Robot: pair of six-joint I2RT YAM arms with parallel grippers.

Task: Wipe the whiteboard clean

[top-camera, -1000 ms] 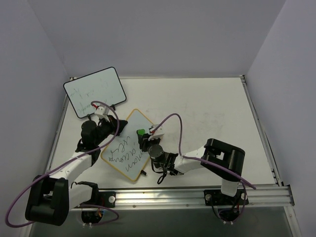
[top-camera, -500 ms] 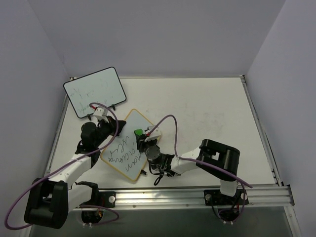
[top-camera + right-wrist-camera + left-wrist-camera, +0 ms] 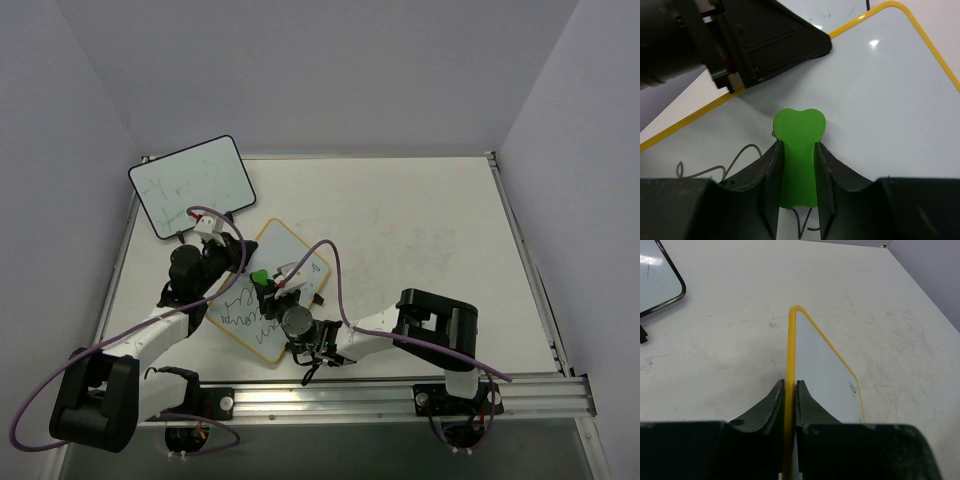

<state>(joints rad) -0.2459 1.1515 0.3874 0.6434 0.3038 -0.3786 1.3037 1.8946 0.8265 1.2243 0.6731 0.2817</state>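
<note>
The whiteboard [image 3: 298, 262], yellow-framed, lies tilted at the table's front left, with handwriting on its lower part [image 3: 236, 314]. My left gripper [image 3: 240, 256] is shut on its upper-left edge; in the left wrist view the yellow frame [image 3: 789, 355] runs straight between the left gripper [image 3: 788, 386]. My right gripper [image 3: 262, 282] is shut on a green eraser [image 3: 259, 276] and hovers over the board's middle. In the right wrist view the eraser [image 3: 799, 131] presses on the white surface [image 3: 880, 95], with scribbles [image 3: 715, 167] just beside the right gripper [image 3: 799, 146].
A black-framed whiteboard [image 3: 190, 186] stands at the back left, its corner showing in the left wrist view [image 3: 657, 282]. Purple cables [image 3: 335, 290] loop over both arms. An aluminium rail [image 3: 400, 398] runs along the near edge. Walls close in on three sides.
My right gripper has slid the green eraser leftward across the board, toward the left gripper. The left gripper has kept its hold on the frame without moving.
</note>
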